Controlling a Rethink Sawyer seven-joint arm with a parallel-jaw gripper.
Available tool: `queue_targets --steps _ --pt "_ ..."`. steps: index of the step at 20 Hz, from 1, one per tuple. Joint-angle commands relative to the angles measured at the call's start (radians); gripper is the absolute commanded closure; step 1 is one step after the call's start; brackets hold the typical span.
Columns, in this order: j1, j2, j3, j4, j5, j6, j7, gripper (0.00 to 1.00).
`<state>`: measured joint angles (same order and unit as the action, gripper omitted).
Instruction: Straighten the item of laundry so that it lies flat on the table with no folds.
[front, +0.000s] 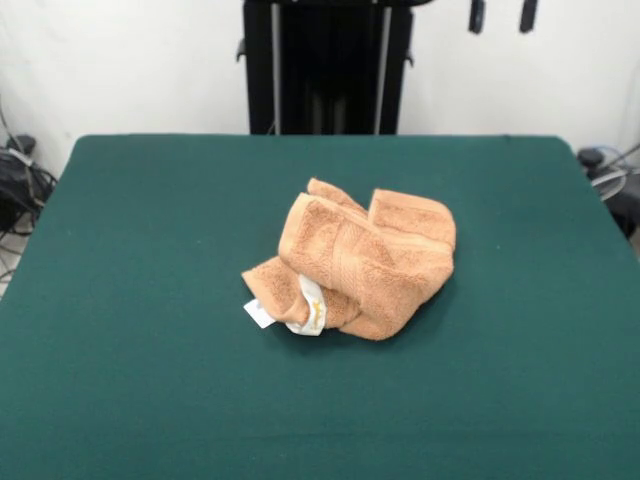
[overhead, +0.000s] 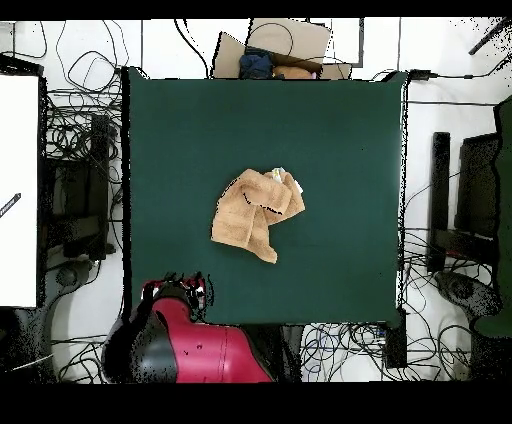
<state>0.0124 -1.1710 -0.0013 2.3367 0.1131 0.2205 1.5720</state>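
Hand (front: 502, 15) fingertips are seen apart, empty, upper right; the crumpled towel (front: 360, 265) could be dragged across the bench (front: 150, 300) if several layers are pinched.

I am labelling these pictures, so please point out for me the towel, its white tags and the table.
towel (front: 365, 260), front view, on the middle of the crumpled orange-tan heap.
white tags (front: 300, 315), front view, on the tag at the heap's near lower edge.
table (front: 150, 250), front view, on bare green surface beside the towel.
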Motion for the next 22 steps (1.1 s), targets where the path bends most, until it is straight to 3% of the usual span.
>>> queue_targets --steps 1,22 --pt "-0.023 0.098 0.019 0.115 -0.038 -0.105 0.201 0.00" --pt "-0.121 0.395 0.050 0.100 -0.153 -0.460 0.221 0.00"
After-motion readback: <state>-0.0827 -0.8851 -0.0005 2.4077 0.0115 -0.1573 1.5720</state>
